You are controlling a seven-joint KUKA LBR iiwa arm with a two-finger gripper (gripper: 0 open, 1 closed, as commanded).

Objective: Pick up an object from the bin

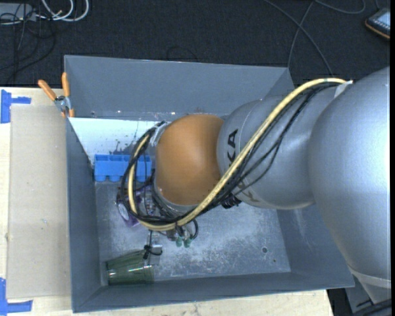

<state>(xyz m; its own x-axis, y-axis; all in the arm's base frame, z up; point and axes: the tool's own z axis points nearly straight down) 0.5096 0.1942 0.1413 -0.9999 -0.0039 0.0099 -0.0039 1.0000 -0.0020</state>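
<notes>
In the camera view, the arm point(289, 157) reaches from the right deep into the grey bin point(184, 84), and its orange cover point(187, 160) hangs low over the floor of the bin. The claw point(178, 232) is under this cover, and only a few dark parts of it come out at the lower edge. I cannot tell whether it is open, closed or gripping something, because the cover and the cables point(135, 176) hide it.

Just to the left of the claw, partly behind the loop of cables, lies a small purple thing point(128, 214). Its shape is not clear to me. Above and to the left of the claw a blue block point(112, 168) rests against the white sloping wall. Below and to the left of the claw, near it, a dark green cup point(130, 270) lies on its side by the front wall of the bin, and a small dark piece point(151, 250) lies between the cup and the claw.

In my judgement the reaching part is done, because the claw is down among the things. The picking itself is not confirmed: no thing is seen lifted from the floor. What is left is to close on one thing, probably the purple thing, and to lift it out.
</notes>
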